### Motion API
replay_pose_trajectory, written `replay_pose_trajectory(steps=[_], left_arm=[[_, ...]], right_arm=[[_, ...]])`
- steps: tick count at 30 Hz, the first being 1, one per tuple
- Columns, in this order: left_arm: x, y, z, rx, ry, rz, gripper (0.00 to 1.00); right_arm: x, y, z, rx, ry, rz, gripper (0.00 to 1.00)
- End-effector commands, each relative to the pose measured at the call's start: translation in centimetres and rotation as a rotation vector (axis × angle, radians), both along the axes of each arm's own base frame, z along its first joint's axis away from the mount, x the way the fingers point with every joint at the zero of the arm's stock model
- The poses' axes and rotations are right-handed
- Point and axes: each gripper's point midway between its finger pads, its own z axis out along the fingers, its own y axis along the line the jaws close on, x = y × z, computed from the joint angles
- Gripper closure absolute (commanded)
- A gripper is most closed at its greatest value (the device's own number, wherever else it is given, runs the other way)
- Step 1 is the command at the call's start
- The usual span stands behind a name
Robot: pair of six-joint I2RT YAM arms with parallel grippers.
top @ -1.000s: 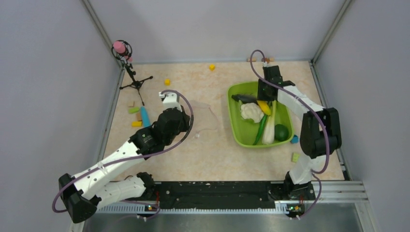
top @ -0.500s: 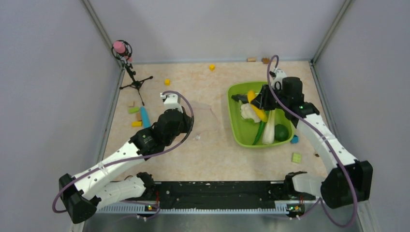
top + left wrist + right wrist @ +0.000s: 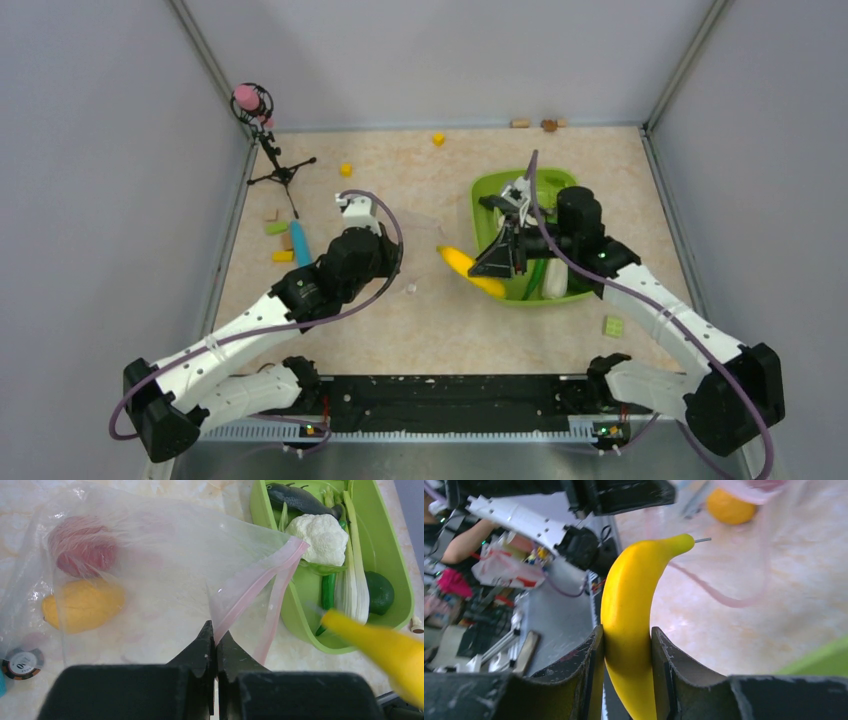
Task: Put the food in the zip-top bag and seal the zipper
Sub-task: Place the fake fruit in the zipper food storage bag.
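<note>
The zip-top bag [image 3: 150, 565] lies clear and crinkled on the table, with a red tomato [image 3: 82, 545] and a yellow-orange piece [image 3: 82, 605] inside it. My left gripper [image 3: 216, 629] is shut on the pink zipper [image 3: 260, 580] and holds the mouth edge up. My right gripper [image 3: 626, 630] is shut on a yellow banana [image 3: 634, 595], which hangs between tray and bag [image 3: 425, 240] in the top view. More food stays in the tray: cauliflower [image 3: 322, 535], a leafy stalk [image 3: 352, 580], a dark green ball [image 3: 380, 592] and a dark piece [image 3: 300, 497].
The lime-green tray [image 3: 490, 190] stands right of the bag. A small tripod stand [image 3: 262, 130] is at the back left, with loose blocks [image 3: 278, 228] beside it. A green block [image 3: 612, 326] lies front right. A round chip [image 3: 22, 662] sits by the bag.
My right gripper has lifted the banana out of the tray and carried it left and nearer, toward the bag's mouth. The left arm has held still.
</note>
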Motion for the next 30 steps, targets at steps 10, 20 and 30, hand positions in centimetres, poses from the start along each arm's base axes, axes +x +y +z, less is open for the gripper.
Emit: replay_pose_trajectory(steps=[10, 20, 30], left_arm=[[-0.8, -2.9, 1.0, -0.054, -0.050, -0.183, 1.00], [-1.3, -4.3, 0.7, -0.067, -0.050, -0.269, 1.00], [-1.9, -5.3, 0.6, -0.080, -0.038, -0.324, 1.00]], right_arm=[[2.6, 6.0, 0.2, -0.007, 0.168, 0.044, 0.83], [6.0, 8.3, -3.1, -0.066, 0.295, -0.074, 0.81], [8.7, 9.4, -4.3, -0.152, 0.387, -0.359, 0.69]])
